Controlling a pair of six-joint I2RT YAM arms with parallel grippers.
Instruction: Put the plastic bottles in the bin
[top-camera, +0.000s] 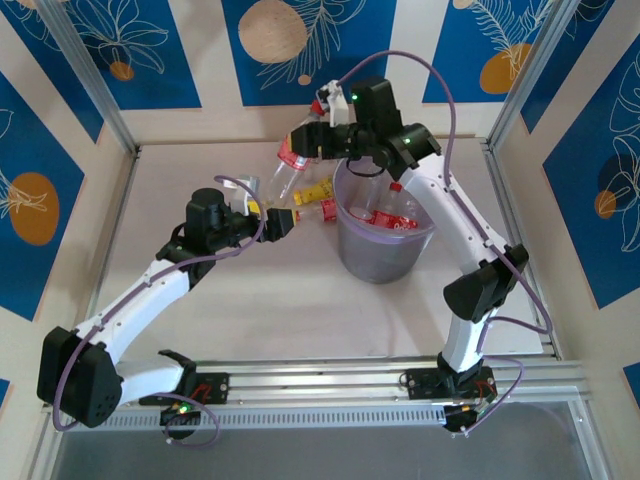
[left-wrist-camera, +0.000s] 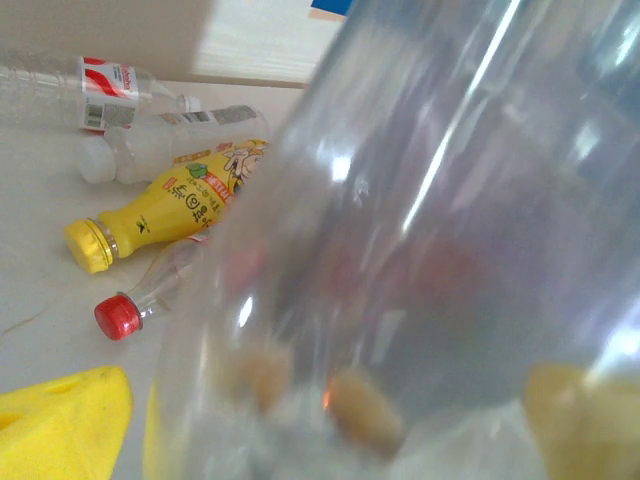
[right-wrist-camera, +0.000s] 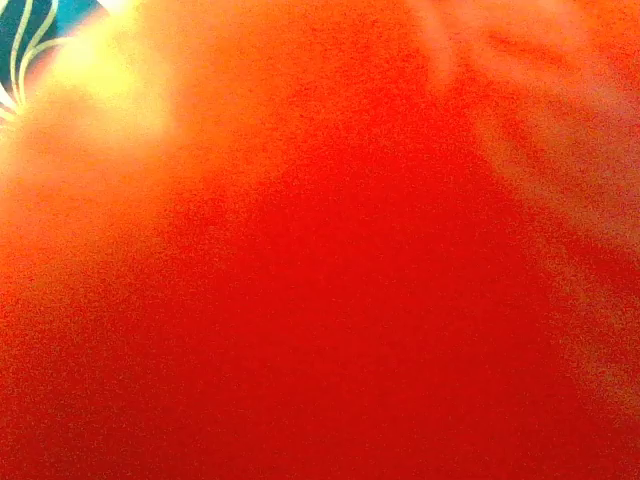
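Overhead, I read the bin (top-camera: 372, 262) as translucent lavender-grey, and the bottles inside (top-camera: 395, 218) show red labels with white lettering. At its eleven o'clock is a red-labelled bottle (top-camera: 288, 160) with a clear body. The arms (top-camera: 130, 305) are white with black joints. The walls (top-camera: 150, 50) are blue with white leaf outlines and orange discs.

On my left wrist feed the yellow bottle (left-wrist-camera: 180, 200) has a yellow cap and a cartoon-printed label. At its seven o'clock is a red-capped bottle (left-wrist-camera: 118, 316). The left gripper (top-camera: 280, 222) has yellow pads (left-wrist-camera: 60, 425).

My right wrist feed gives blurred red shading to orange.
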